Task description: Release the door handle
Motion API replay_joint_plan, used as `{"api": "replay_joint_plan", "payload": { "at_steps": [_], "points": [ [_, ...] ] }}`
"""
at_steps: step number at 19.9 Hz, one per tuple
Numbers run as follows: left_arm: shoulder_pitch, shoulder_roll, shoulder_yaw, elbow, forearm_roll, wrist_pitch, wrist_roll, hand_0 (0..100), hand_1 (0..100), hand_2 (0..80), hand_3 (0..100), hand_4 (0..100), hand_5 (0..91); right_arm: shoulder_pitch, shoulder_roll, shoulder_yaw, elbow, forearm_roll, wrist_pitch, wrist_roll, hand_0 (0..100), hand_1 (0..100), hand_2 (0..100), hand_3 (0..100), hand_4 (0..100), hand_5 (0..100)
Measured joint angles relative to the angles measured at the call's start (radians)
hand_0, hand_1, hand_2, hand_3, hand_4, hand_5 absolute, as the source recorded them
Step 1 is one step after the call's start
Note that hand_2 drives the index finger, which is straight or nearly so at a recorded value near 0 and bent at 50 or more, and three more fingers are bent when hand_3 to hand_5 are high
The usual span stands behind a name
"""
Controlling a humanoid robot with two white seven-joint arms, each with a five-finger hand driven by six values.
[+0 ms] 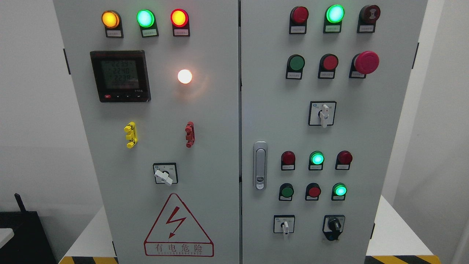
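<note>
A grey two-door electrical cabinet fills the head view. The silver door handle (260, 165) sits upright and flush on the right door (366, 139), just right of the centre seam. Nothing touches it. Both doors look shut, the left door (216, 121) meeting the right one along the seam. Neither of my hands or arms shows anywhere in the picture.
The doors carry lit indicator lamps (145, 18), a digital meter (120, 76), a red mushroom stop button (366, 62), rotary switches (322, 114) and a red warning triangle (178, 227). White walls flank the cabinet. A dark box (22, 234) stands at lower left.
</note>
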Motion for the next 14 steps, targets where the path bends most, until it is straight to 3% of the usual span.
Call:
{"api": "replay_joint_plan", "payload": {
  "at_steps": [1, 3, 6, 7, 8, 9, 11, 14],
  "points": [
    [0.0, 0.0, 0.0, 0.0, 0.0, 0.0, 0.0, 12, 39, 0.0, 0, 0, 0.0, 0.0, 0.001, 0.001, -0.001, 0.056, -0.036, -0.015, 38, 10, 0, 35, 35, 22],
    [0.0, 0.0, 0.0, 0.0, 0.0, 0.0, 0.0, 12, 39, 0.0, 0, 0, 0.0, -0.005, 0.003, 0.002, -0.002, 0.188, -0.108, -0.066, 38, 14, 0, 48, 50, 47],
    [0.0, 0.0, 0.0, 0.0, 0.0, 0.0, 0.0, 12, 39, 0.0, 0, 0, 0.0, -0.039, 0.006, 0.003, -0.003, 0.406, -0.167, -0.164, 38, 17, 0, 55, 58, 62],
    [0.0, 0.0, 0.0, 0.0, 0.0, 0.0, 0.0, 12, 39, 0.0, 0, 0, 0.0, -0.054, 0.008, 0.004, -0.003, 0.486, -0.177, -0.204, 37, 22, 0, 62, 64, 72],
    [0.0, 0.0, 0.0, 0.0, 0.0, 0.0, 0.0, 12, 39, 0.0, 0, 0, 0.0, -0.072, 0.011, 0.006, -0.003, 0.569, -0.18, -0.245, 35, 25, 0, 69, 69, 81],
    [0.0, 0.0, 0.0, 0.0, 0.0, 0.0, 0.0, 12, 39, 0.0, 0, 0, 0.0, -0.092, 0.015, 0.009, -0.001, 0.646, -0.182, -0.284, 34, 26, 0, 70, 69, 82],
    [0.0, 0.0, 0.0, 0.0, 0.0, 0.0, 0.0, 12, 39, 0.0, 0, 0, 0.0, -0.15, 0.03, 0.018, 0.01, 0.815, -0.167, -0.358, 31, 28, 0, 83, 84, 96],
    [0.0, 0.0, 0.0, 0.0, 0.0, 0.0, 0.0, 12, 39, 0.0, 0, 0, 0.0, -0.236, 0.049, 0.043, 0.036, 1.026, -0.097, -0.425, 29, 27, 0, 91, 90, 98]
  ]
}}
